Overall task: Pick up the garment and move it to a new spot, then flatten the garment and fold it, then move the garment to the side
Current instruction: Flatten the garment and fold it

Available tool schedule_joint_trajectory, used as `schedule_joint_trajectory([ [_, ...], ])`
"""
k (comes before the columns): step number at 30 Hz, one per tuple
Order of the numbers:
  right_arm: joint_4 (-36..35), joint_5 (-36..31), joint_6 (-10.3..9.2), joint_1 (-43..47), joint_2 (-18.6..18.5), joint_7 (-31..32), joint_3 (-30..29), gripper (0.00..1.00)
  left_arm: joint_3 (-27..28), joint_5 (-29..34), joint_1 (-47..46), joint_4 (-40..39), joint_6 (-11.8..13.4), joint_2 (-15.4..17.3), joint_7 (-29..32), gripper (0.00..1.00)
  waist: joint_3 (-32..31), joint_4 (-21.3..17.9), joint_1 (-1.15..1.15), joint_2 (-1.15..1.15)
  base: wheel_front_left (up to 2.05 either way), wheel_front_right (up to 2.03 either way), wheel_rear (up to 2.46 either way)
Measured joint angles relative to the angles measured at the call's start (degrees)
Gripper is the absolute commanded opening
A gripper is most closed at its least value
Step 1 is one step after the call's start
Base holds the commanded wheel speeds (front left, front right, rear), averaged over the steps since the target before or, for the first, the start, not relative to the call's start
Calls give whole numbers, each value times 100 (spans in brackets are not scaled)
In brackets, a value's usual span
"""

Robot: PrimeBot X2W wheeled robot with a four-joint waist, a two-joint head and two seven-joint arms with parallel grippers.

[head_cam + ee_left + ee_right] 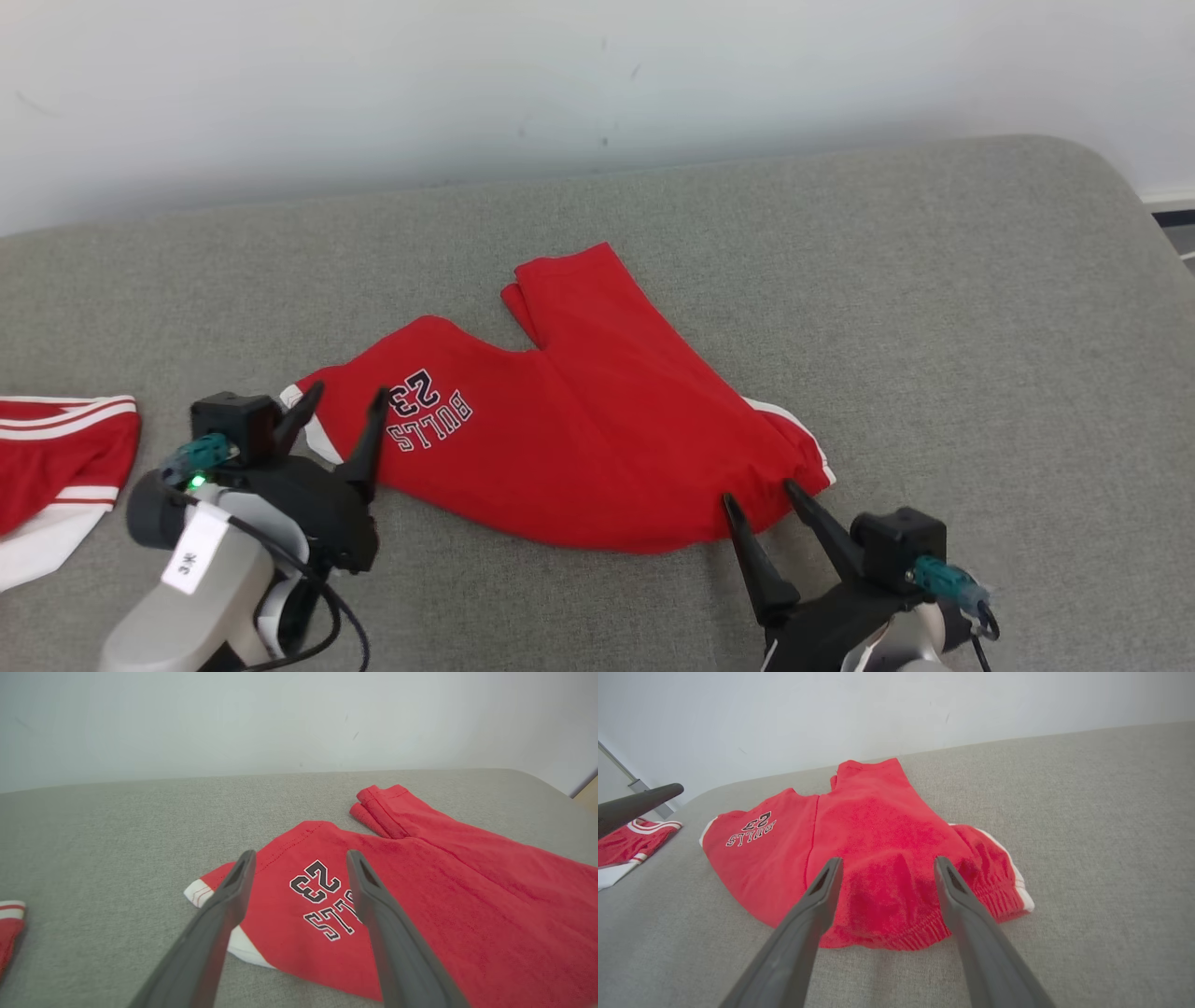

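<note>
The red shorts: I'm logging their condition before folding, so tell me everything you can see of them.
The red shorts lie fairly flat on the grey cushion. Soft fleecy knit, white side stripes, ribbed waistband bunched towards the robot's right. One leg bears a dark BULLS 23 print; the far leg is doubled along its edge. The open left gripper stands at the printed leg, the open right gripper at the waistband; neither grips.

A grey, fabric-covered padded surface (934, 308) spreads wide, its far right corner rounded. Directly behind its far edge rises a plain white wall (373, 84) with a few small dark marks, evenly lit with no hard shadows. Past that rounded corner, a pale skirting strip (1169, 198) runs along the wall's foot.
</note>
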Motion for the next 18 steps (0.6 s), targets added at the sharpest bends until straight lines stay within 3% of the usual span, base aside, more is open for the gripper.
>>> schedule_joint_trajectory([
  [6,26,87,-36,257,-3,189,-104,100,90,-15,5,-44,132,-280,-8,100,154,56,0,0,0,0,0],
  [18,180,353,-112,331,-20,442,-272,100,781,240,567,-604,513,-188,-15,100,111,350,0,0,0,0,0],
])
